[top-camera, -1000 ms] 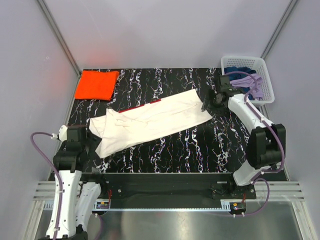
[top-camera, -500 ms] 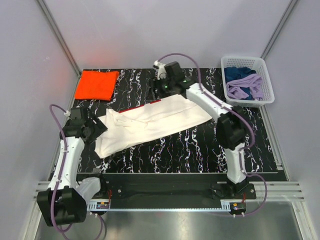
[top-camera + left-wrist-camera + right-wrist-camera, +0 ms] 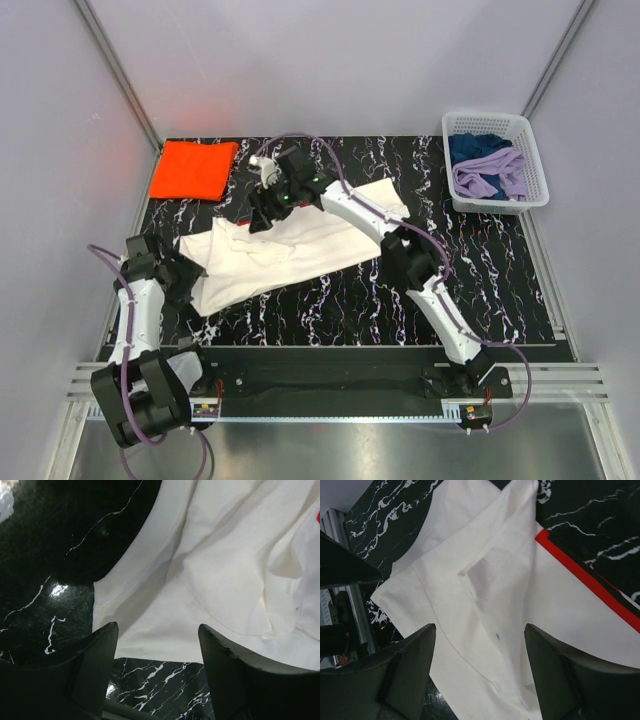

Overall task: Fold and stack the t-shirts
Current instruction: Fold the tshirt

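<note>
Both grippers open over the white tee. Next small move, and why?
Probably lower the left gripper onto the edge of the white shirt just below it and close. Both it and the right gripper hang open above the cloth, gripping nothing; the shirt lies long, only partly folded, while the orange shirt sits folded at the far left corner.

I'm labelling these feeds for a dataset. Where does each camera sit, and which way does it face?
Top external: above and behind the arms, looking down on the table, white shirt, orange shirt and basket; the left arm and right arm both show.
Left wrist: on the left arm, facing down at the white shirt's edge; its open jaws frame the bottom.
Right wrist: on the right arm, facing down at the shirt's red strip; open jaws at the bottom.
Shared: all three show the white shirt.
</note>
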Robot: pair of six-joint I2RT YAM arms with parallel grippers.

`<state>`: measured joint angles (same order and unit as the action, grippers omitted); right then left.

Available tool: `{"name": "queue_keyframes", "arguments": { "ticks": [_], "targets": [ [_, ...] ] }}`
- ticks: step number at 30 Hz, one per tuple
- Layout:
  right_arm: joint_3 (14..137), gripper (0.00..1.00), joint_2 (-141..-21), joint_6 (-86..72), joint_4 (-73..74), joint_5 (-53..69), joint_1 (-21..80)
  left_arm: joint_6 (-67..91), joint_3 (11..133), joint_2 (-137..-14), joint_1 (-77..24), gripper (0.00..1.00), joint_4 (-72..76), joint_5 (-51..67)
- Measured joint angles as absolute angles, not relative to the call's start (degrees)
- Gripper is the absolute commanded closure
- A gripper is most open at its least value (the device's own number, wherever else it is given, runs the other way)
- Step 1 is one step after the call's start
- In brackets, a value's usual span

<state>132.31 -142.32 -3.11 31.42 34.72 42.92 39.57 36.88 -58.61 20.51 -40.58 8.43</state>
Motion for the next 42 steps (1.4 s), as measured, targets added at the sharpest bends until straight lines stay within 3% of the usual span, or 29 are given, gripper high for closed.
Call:
{"name": "queue_keyframes", "arguments": {
  "ticks": [11, 25, 27, 33, 37, 42],
  "targets": [
    [141.5, 0.32, -150.3, -1.2, 30.2, 33.7, 49.5, 44.4, 29.8, -56.8, 22.5, 0.43, -38.5, 13.0],
    [141.7, 0.40, -153.1, 2.3, 29.4, 23.8, 50.6, 48.1, 29.4, -54.3, 22.7, 0.46, -40.4, 12.3],
    [141.6, 0.48, -153.1, 3.0, 29.4, 22.0, 50.6, 48.3, 29.2, -54.3, 22.7, 0.47, -40.3, 12.3],
    [141.6, 0.65, -153.1, 3.9, 29.3, 20.5, 50.6, 49.5, 27.5, -54.5, 22.8, 0.62, -40.4, 12.4],
    [141.6, 0.97, -153.1, 3.8, 28.1, 20.1, 50.6, 49.9, 27.5, -54.5, 22.9, 0.73, -40.4, 12.3],
    [141.6, 1.00, -153.1, 3.6, 26.8, 16.6, 50.7, 50.8, 27.5, -54.5, 23.0, 0.89, -40.8, 12.3]
  ]
}}
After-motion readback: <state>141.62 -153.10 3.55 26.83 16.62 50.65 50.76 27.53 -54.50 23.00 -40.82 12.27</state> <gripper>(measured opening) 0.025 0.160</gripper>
